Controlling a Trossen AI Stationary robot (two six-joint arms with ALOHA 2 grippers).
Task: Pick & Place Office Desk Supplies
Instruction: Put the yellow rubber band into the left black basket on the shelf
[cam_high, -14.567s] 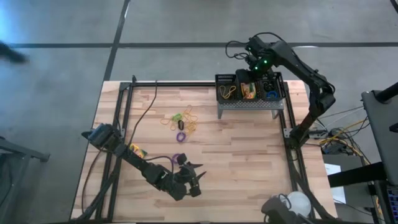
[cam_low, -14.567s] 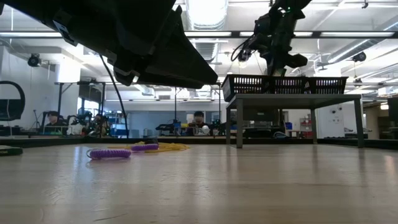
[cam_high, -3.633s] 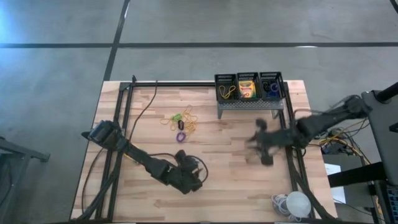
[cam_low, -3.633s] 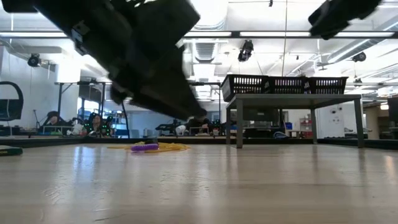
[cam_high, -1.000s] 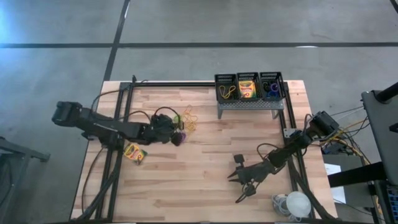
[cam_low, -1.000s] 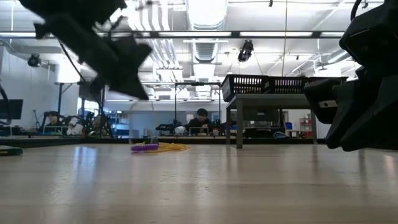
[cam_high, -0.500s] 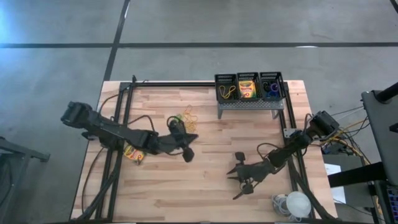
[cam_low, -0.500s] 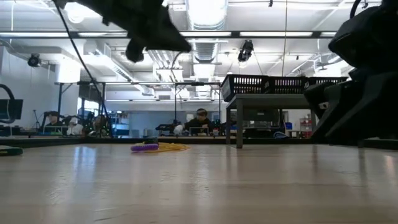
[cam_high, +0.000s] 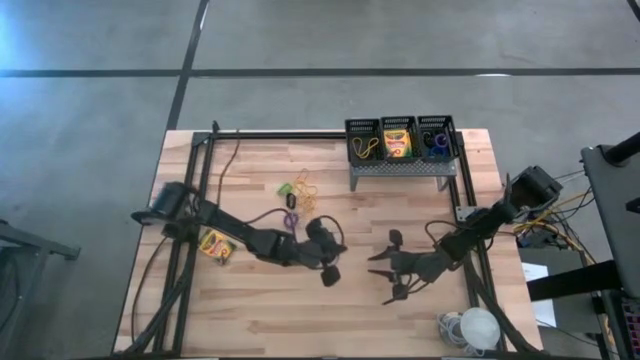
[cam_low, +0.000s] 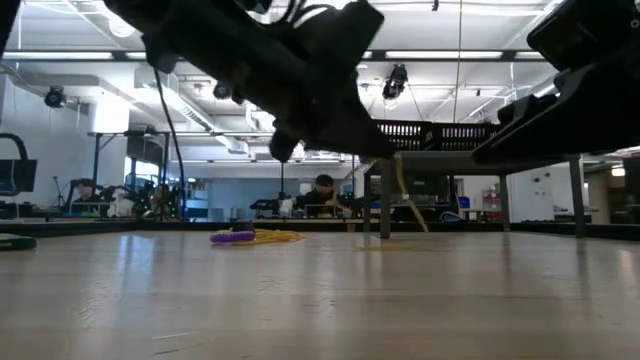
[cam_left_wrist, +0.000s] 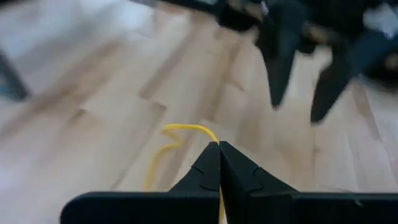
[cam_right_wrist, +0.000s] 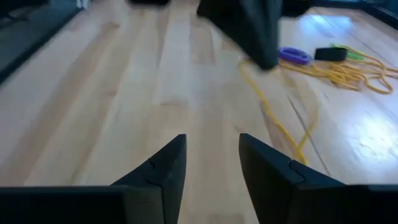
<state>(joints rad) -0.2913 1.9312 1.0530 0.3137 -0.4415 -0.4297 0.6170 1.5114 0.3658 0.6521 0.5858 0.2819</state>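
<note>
— What did the step demand?

— The left gripper (cam_left_wrist: 219, 163), pinched on a yellow rubber band (cam_left_wrist: 180, 134) well in front of the mesh bins (cam_high: 400, 138), should have lifted clear before travelling.

— And what stayed unclear?

— The right gripper (cam_right_wrist: 209, 163) waited nearby, fingers apart; the band's trailing end was probably dangling, hard to confirm.

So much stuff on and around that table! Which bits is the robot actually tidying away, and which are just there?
Part of the job:
- yellow rubber band pinched in the left gripper
- loose pile of rubber bands and rings
- crayon box on the table
- three mesh bins
- right gripper, open and waiting

Just there:
- grey metal stand
- cables beside the table
</note>
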